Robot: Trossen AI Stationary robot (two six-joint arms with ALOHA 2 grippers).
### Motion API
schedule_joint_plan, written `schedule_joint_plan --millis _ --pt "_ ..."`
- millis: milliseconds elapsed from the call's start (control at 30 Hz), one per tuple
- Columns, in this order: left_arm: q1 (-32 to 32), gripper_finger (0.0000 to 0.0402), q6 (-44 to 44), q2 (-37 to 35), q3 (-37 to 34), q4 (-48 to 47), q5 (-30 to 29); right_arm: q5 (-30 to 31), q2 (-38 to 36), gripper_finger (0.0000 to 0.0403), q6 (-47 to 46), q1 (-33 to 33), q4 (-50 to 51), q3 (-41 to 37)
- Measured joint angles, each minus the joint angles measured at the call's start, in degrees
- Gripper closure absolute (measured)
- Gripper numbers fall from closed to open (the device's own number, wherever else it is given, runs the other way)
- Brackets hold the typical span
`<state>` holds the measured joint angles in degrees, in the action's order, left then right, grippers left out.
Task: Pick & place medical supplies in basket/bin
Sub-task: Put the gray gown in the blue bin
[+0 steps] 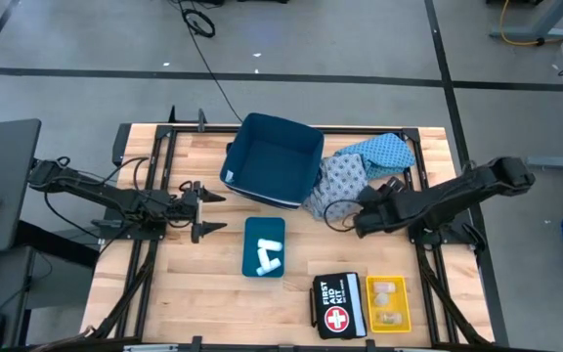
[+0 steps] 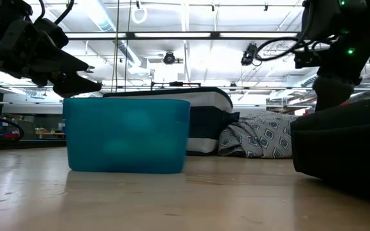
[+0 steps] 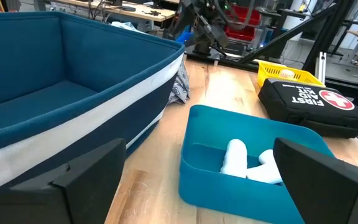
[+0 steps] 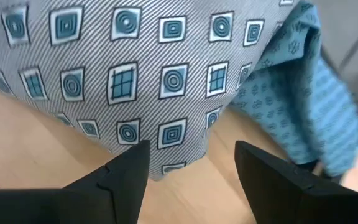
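Cloth garments lie bunched on the tabletop (image 1: pixel 203 284) just right of the dark blue basket (image 1: pixel 273 159): the grey patterned garment (image 1: pixel 338 183) rests against the basket's right wall, and the light-blue garment (image 1: pixel 381 152) lies touching it on the far right side. From the right wrist view the grey garment (image 4: pixel 123 68) fills most of the frame, with the light-blue one (image 4: pixel 297 106) beside it and bare wood below. The right tool (image 1: pixel 366 213) is at the near edge of the grey garment, its fingers (image 4: pixel 120 177) spread apart with the hem of the cloth just above the gap between them, gripping nothing. Nearer the front of the tabletop, a small teal tray (image 1: pixel 264 246) holds white rolls (image 1: pixel 269 253); the left wrist view shows the rolls (image 3: pixel 235 157) lying in the bottom of that tray (image 3: pixel 197 174), with the basket (image 3: pixel 73 106) just beside it. The left tool (image 1: pixel 206 208) hovers above the wood to the left of the tray and the basket, its fingers wide apart and empty. Near the front edge on the right sits a black first aid kit (image 1: pixel 338 306), and just beside it a yellow tray (image 1: pixel 390 303) with pale packets (image 1: pixel 386 289) inside.
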<state>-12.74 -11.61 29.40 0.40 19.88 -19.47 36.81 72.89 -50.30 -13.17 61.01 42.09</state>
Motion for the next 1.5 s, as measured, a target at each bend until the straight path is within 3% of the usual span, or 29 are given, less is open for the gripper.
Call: schedule_joint_plan --millis 333,600,1000,1267,1500 --pt "0.0 0.0004 -1.01 -0.01 0.0 0.06 0.0 -5.56 -13.56 0.016 2.83 6.27 -10.66 -7.22" --pt "0.01 0.0004 -1.14 -0.01 0.0 0.07 0.0 -7.1 -18.73 0.016 5.81 11.86 -14.22 -8.42" --pt "-0.01 0.0004 -2.56 -0.01 0.0 0.07 0.05 -12.54 -18.89 0.016 7.73 23.5 -17.97 -8.42" --pt "0.0 0.0004 -2.69 -0.01 0.0 0.07 0.42 -21.23 -17.24 0.016 13.06 31.45 -19.68 -8.46" --pt "0.0 0.0004 -2.76 -0.01 0.0 0.07 0.86 -30.11 -12.56 0.016 17.84 36.54 -26.85 -8.46"
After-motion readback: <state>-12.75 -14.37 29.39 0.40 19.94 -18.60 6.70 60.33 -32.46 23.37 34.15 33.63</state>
